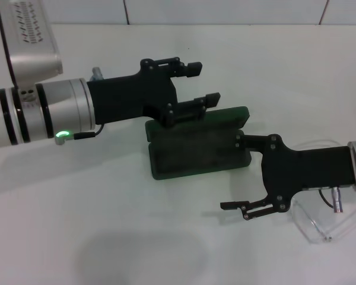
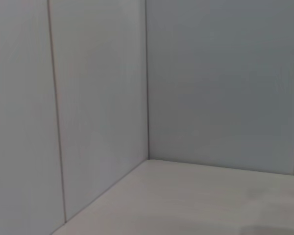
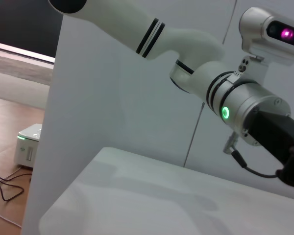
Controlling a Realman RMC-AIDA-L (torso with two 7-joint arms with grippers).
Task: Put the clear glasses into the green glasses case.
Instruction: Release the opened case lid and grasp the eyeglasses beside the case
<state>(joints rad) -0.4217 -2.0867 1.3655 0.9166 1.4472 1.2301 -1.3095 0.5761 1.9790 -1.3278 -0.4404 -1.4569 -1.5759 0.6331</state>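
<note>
Clear glasses (image 1: 317, 222) and green glasses case (image 1: 199, 148) appear only overhead.

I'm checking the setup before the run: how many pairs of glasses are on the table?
1. The clear transparent plastic glasses lie on the white table, partly under the right pincer, beside the open dark green glasses case. Others could be hidden beneath the arms.

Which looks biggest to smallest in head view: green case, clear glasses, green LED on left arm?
1. the green glasses case, open
2. the clear glasses, partly hidden under the right tool, so their full extent is unsure
3. the green LED, by far the smallest
</note>
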